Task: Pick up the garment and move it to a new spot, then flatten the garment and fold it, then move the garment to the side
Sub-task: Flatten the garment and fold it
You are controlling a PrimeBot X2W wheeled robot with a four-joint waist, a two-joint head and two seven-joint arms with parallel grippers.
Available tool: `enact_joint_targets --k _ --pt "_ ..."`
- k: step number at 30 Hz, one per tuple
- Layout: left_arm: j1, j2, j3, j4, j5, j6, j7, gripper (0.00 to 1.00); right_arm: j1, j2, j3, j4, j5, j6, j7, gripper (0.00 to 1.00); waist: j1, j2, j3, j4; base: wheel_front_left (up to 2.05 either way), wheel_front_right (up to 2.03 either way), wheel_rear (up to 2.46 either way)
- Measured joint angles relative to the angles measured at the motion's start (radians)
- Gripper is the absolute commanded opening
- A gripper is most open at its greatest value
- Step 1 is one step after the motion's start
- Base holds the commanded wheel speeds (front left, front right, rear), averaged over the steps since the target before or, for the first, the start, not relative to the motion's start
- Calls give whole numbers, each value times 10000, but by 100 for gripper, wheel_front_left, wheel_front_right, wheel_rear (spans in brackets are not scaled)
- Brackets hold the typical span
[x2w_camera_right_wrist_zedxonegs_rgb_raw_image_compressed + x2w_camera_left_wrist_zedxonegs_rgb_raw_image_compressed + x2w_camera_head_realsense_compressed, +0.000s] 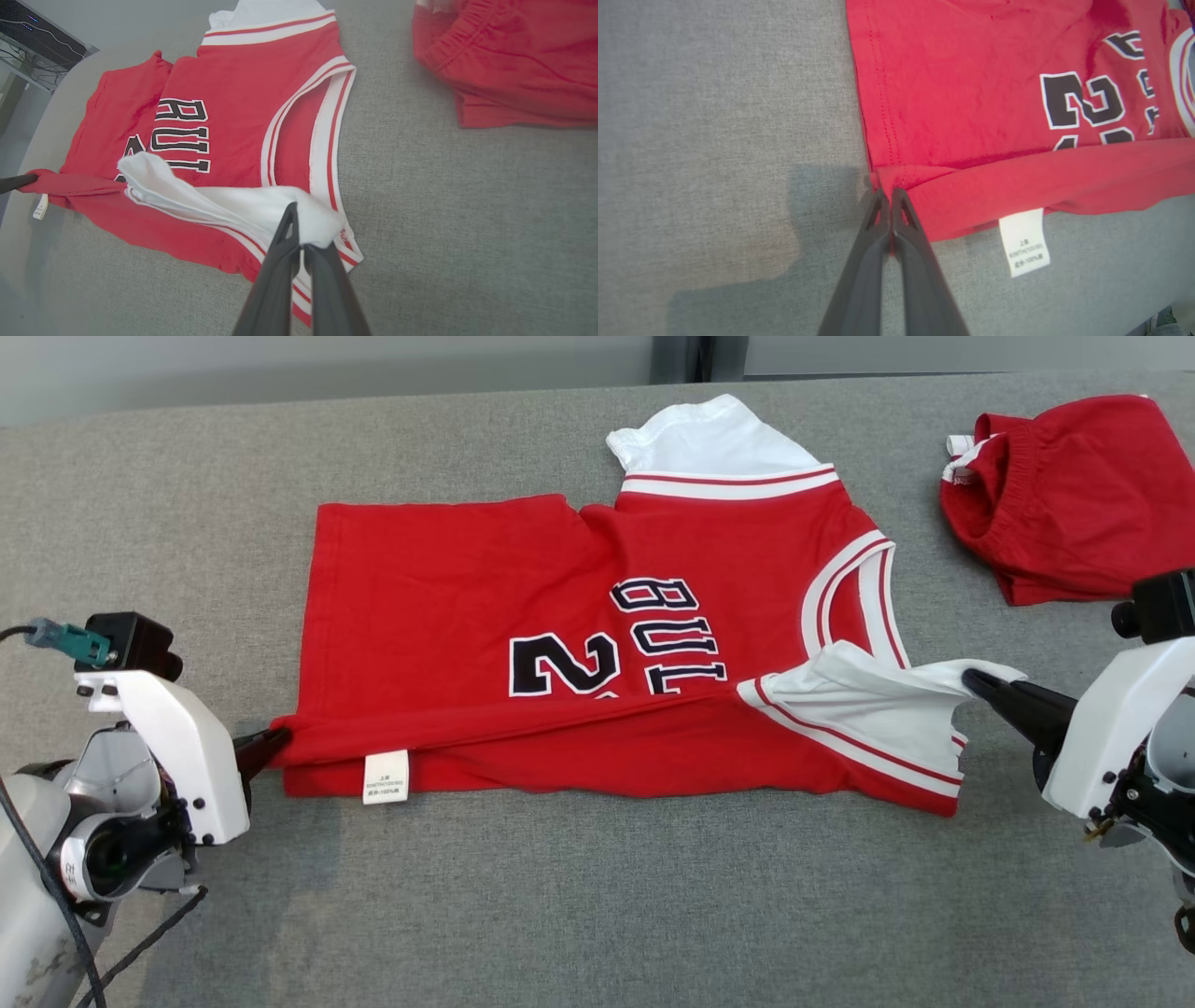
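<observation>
The garment point(448, 607) is a red jersey with white sleeves and black lettering, lying sideways on the grey surface. Its near long edge is lifted and folded partway over the body. My left gripper point(277, 739) is shut on the garment's red hem corner point(889, 179) at the left. My right gripper point(971, 679) is shut on the white sleeve point(261, 210) at the right. Between them the raised edge point(560, 723) runs taut. A white care label point(1024, 242) hangs from the underside near the left grip. In the right wrist view the left gripper's dark tip point(16, 182) shows at the far left.
A second red piece, shorts with an elastic waist point(1074, 495), lies crumpled at the back right, also seen as red cloth point(514, 60). The grey fabric surface point(597, 905) stretches bare in front of the jersey and at the left. A wall point(327, 364) runs behind.
</observation>
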Motion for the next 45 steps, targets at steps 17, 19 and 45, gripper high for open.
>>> enact_joint_targets --k 17,19,45 --pt "-1713 -951 -345 2706 107 -965 104 100 -1523 -153 1300 1753 -6 0 -1091 70 0 0 291 -162 0 0 0" --pt "-1811 -1016 -284 2926 105 -1047 -50 100 -1608 -178 1452 1906 56 0 -1371 100 0 0 256 -164 0 0 0" --pt "-18 -608 84 1864 639 -830 -2867 100 -38 -888 2266 2380 1049 0 -3754 100 0 0 -948 -368 0 0 0"
